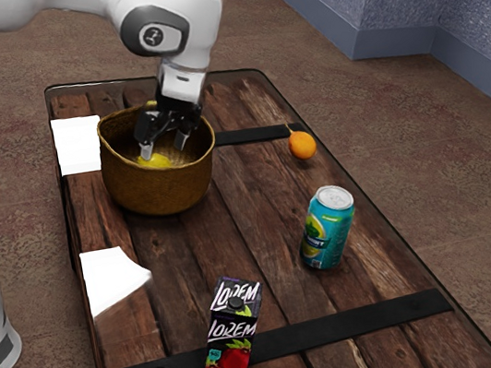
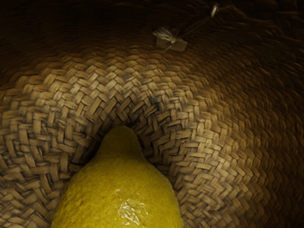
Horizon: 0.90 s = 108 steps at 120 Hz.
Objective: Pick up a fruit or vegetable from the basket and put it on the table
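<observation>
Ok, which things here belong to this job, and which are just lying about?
For the job:
- lemon, inside the basket
- table, where it goes
- open hand

Just lying about:
- orange, outside the basket
- teal can
- LOREM carton

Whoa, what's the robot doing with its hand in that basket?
The robot arm has reached its gripper down into the woven basket, where there's a yellow lemon. The fingers are open, so it isn't holding the lemon. It looks like it's about to try grabbing it, to put it on the table. An orange fruit, a can and a juice carton are out there.
</observation>
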### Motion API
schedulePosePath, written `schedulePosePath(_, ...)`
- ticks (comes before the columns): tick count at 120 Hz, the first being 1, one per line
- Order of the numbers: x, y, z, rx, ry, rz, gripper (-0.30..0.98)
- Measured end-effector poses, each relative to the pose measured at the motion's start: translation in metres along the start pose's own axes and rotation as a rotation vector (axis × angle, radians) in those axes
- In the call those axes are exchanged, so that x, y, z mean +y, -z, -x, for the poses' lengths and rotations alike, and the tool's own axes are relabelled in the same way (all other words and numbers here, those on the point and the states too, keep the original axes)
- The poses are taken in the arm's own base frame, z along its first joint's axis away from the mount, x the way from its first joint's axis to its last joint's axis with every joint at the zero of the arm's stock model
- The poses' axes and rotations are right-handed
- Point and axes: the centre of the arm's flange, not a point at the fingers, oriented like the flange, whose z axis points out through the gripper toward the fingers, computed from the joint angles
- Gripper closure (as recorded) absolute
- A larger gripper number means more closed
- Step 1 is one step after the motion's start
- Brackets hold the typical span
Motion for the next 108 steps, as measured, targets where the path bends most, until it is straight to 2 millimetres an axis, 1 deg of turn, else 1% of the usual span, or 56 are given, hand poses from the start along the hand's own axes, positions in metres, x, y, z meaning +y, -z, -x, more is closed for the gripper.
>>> schedulePosePath(15, -0.005, -0.014, 0.007, 0.017, -0.013, 0.004, 0.00)
schedulePosePath(58, -0.017, -0.035, 0.021, 0.050, -0.039, 0.007, 0.00)
schedulePosePath(75, -0.019, -0.045, 0.022, 0.052, -0.049, 0.010, 0.00)
schedulePosePath(90, -0.023, -0.050, 0.021, 0.052, -0.056, 0.002, 0.00)
schedulePosePath(108, -0.027, -0.054, 0.025, 0.057, -0.053, -0.002, 0.00)
